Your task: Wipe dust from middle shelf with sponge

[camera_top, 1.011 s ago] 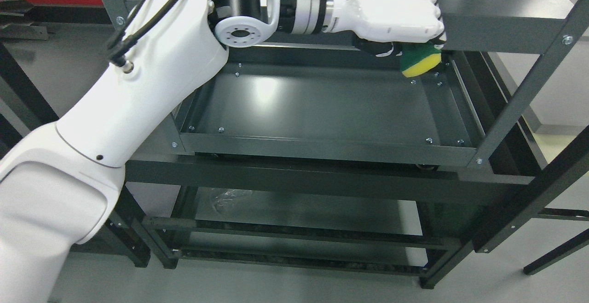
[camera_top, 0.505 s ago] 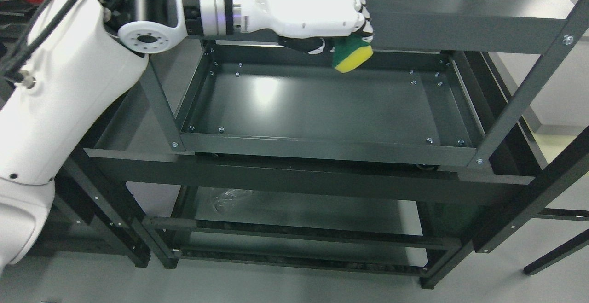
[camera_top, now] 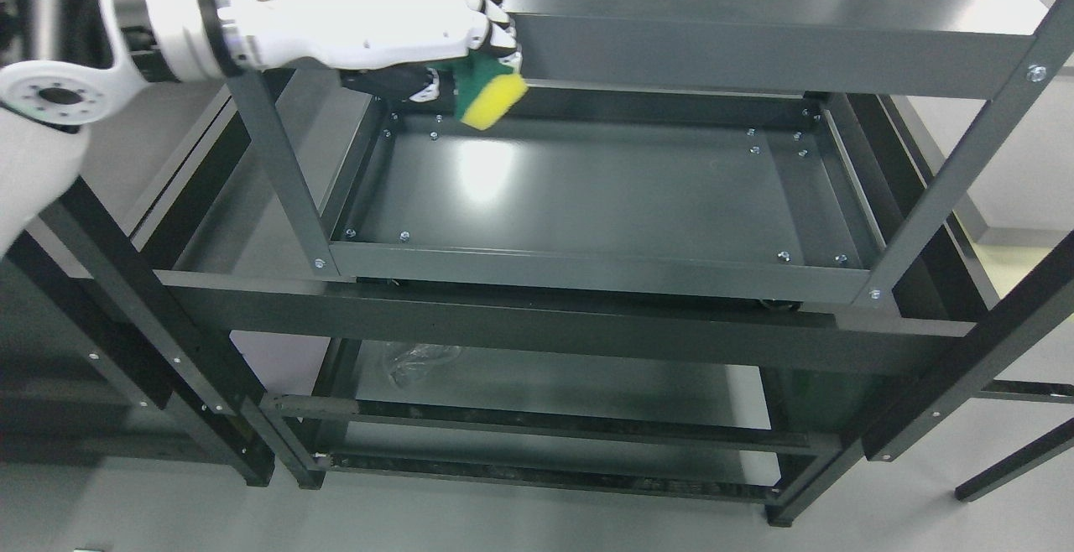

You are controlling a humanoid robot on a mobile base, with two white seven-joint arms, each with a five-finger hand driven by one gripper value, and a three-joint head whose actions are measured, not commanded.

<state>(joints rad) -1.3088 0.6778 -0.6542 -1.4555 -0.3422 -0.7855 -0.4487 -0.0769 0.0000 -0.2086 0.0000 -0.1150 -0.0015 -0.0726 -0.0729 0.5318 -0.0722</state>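
Observation:
My white left hand (camera_top: 419, 32) reaches in from the upper left, its fingers curled around a yellow and green sponge (camera_top: 487, 97). The sponge's yellow face points down and right. It hangs in the air in front of the dark grey middle shelf (camera_top: 604, 191), before the front rail of the top shelf (camera_top: 755, 53). The sponge does not touch the shelf surface. The right hand does not show.
A slanted upright post (camera_top: 281, 166) stands at the shelf's front left corner, close under my wrist. Another post (camera_top: 956, 166) rises at the front right. The lower shelf (camera_top: 554, 384) holds a crumpled clear plastic scrap (camera_top: 415, 361). Grey floor surrounds the rack.
My left hand has carried the sponge from right to left through the air in front of the rack. The forearm has pulled out toward the left edge of the picture.

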